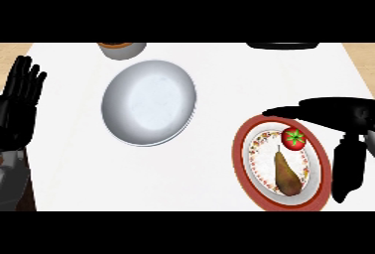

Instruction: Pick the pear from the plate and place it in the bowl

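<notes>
Plate, near right corner of the worktop: pear is seen lying on it, narrow end toward the far edge, with a tomato just beyond that end. Right hand is held open over the plate's far-right rim, apart from the pear. Step judged: reach. Fingers should be closed round the pear's wide body, tomato avoided. Bowl, left of centre: nothing seen inside. Left hand is rested open at the left edge.

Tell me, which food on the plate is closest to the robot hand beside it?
The round red tomato, at the top of the plate, just under the right robot hand. The long brown pear lies farther from it.
</notes>
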